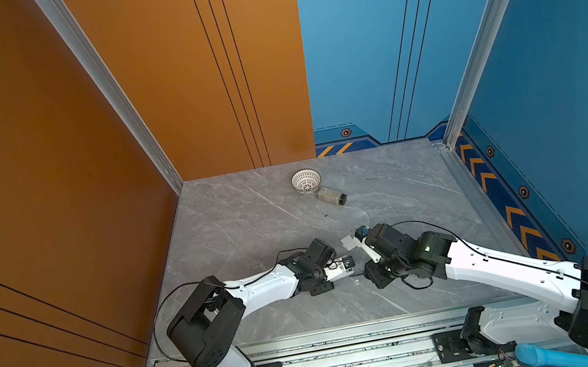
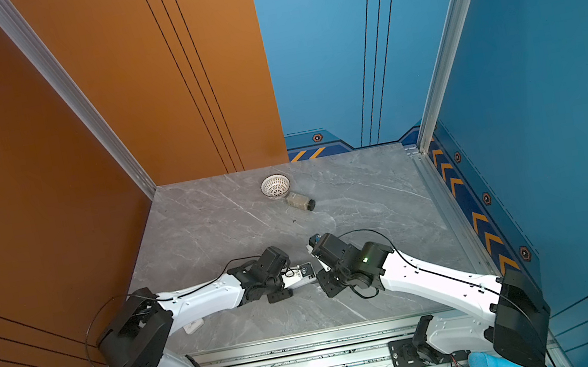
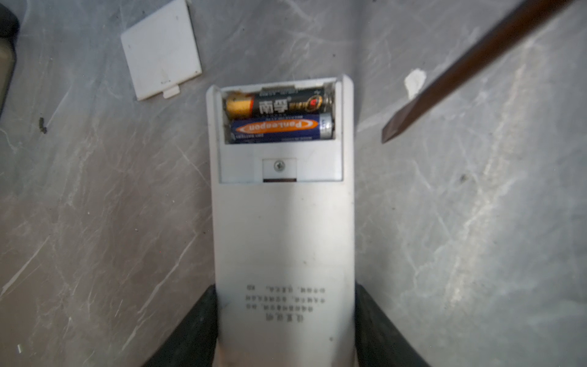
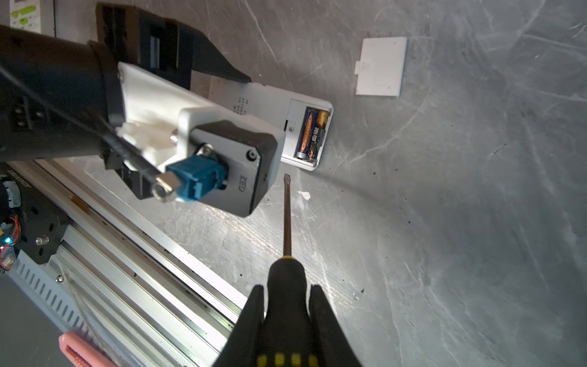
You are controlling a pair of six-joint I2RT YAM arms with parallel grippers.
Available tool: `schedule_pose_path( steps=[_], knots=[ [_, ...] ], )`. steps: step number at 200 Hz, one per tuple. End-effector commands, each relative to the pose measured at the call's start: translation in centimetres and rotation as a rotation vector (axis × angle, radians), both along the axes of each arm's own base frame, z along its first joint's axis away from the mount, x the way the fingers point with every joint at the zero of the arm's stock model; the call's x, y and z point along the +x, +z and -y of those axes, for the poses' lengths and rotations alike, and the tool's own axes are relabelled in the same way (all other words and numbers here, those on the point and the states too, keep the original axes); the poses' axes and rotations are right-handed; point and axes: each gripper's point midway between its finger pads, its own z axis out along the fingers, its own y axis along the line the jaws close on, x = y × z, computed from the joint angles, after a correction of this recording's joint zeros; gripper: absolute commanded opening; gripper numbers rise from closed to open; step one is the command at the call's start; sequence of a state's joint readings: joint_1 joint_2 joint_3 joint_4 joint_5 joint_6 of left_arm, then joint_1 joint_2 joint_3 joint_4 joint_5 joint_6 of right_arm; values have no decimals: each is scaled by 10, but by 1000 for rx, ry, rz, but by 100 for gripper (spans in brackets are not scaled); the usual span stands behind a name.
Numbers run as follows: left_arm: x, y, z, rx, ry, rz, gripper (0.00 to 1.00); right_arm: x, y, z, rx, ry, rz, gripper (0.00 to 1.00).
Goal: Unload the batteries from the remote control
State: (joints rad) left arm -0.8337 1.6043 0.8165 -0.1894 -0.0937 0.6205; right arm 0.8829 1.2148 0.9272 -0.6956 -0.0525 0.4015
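Left arm: the left arm point(image 1: 262, 288) lies low over the grey marble worktop point(image 1: 250, 221). Its forearm is stretched toward the middle and its wrist is close to the surface.
Left pincer: the left pincer point(image 3: 285, 289) is closed halfway onto the remote control point(image 3: 282, 228), with one black finger pressed against each long edge of the casing.
Remote control: it lies flat on the worktop, back side up, with its free end pointing away from the left wrist toward the right arm.
Batteries: the batteries point(image 3: 279, 116) sit side by side in the open compartment at the remote's free end. The black-and-orange battery point(image 3: 279, 103) is nearest the end wall and the blue-and-orange battery point(image 3: 279, 128) is touching it on the inner side.
Cover: the white battery cover point(image 3: 162, 47) lies flat on the worktop near the remote's free end, apart from it.
Right arm: the right arm point(image 1: 502, 262) comes in from the right of both top views, bent down at the wrist, which faces the left one.
Right pincer: the right pincer point(image 4: 287, 290) is clamped narrowly on the black handle of the screwdriver point(image 4: 287, 216), which has yellow marks.
Blade: the flat tip is just beside the remote's end corner without touching it. It seems to hang clear of the worktop, though the angle does not settle that.
Far side: a white basket point(image 1: 306, 181) and a small jar point(image 1: 331, 195) lie just beside each other, well apart from both arms.
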Motion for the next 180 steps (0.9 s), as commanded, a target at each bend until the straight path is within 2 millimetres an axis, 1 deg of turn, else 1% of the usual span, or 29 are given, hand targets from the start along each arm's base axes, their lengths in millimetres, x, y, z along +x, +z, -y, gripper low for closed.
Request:
schedule_pose_path(
  steps=[1, 12, 39, 62, 95, 134, 154, 180],
  knots=[
    [-17, -27, -24, 117, 0, -57, 0, 2, 9, 7, -37, 12, 16, 0],
    [-17, -27, -24, 117, -3, -57, 0, 5, 11, 9, -39, 0, 28, 0],
    [-17, -27, -24, 117, -7, -57, 0, 12, 20, 6, -24, -10, 60, 0],
    [-17, -27, -24, 115, -6, -58, 0, 15, 13, 5, -39, -6, 42, 0],
    [-18, -27, -24, 114, -9, -57, 0, 21, 11, -4, -27, 2, 44, 0],
    [-18, -26, -24, 112, -8, -54, 0, 23, 5, -7, -41, 11, 31, 0],
    [-18, -27, -25, 114, -7, -54, 0, 26, 9, -6, -30, 0, 41, 0],
    [-18, -27, -25, 115, -7, -52, 0, 30, 21, -8, 5, -8, 60, 0]
  ],
)
